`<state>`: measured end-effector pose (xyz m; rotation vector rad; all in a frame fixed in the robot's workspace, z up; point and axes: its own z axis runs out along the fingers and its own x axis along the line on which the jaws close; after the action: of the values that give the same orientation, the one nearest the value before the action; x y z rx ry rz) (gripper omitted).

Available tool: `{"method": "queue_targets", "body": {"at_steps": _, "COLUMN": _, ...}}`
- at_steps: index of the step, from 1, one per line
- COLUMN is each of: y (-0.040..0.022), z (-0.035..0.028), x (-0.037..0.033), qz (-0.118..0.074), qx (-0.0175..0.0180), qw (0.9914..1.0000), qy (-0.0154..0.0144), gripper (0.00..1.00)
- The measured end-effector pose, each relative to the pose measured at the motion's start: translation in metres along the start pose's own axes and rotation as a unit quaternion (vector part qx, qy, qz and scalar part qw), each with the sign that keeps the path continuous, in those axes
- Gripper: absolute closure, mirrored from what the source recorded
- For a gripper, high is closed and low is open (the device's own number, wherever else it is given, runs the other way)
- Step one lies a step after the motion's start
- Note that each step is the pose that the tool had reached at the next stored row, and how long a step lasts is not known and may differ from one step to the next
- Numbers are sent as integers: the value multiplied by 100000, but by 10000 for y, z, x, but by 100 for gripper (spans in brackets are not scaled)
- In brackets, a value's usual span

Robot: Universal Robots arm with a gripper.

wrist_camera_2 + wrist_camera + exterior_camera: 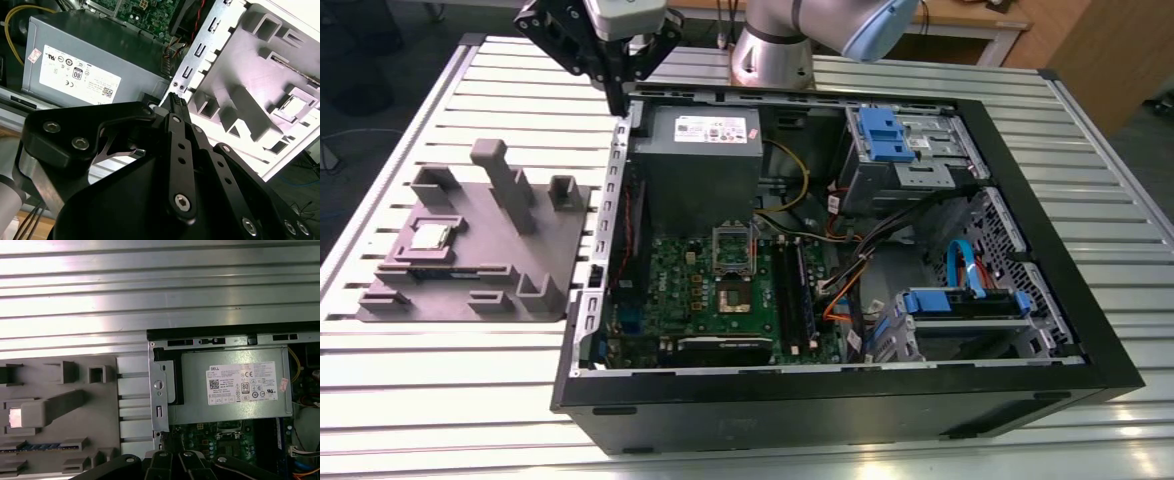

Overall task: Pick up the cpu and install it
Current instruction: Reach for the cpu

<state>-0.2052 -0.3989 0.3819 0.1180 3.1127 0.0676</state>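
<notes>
Gripper [616, 98] – one, fingers pressed together and grasping nothing; it hangs over the case [854, 400] corner by the power supply [700, 150].
Cpu [430, 236] – one, lying flat in a recess of the grey holder [520, 290], on the exterior view's left, well apart from the gripper.
Holder – one, on the slatted table [454, 400], just beside the case.
Case – one, open: one power supply, one socket [734, 270], two blue caddies [883, 135] [963, 302].

A robotics lab or workshop is suggested: an arm [774, 50] is mounted at a slatted aluminium tabletop [454, 400], on which an opened computer case [854, 415] and a grey parts fixture [507, 285] are laid out.
</notes>
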Motion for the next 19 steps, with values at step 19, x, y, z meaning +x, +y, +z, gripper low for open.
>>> {"method": "queue_targets", "body": {"at_steps": 19, "y": -5, "z": 8, "x": 60, "qz": -1, "qx": 2, "qw": 100000, "qy": 1, "gripper": 90}}
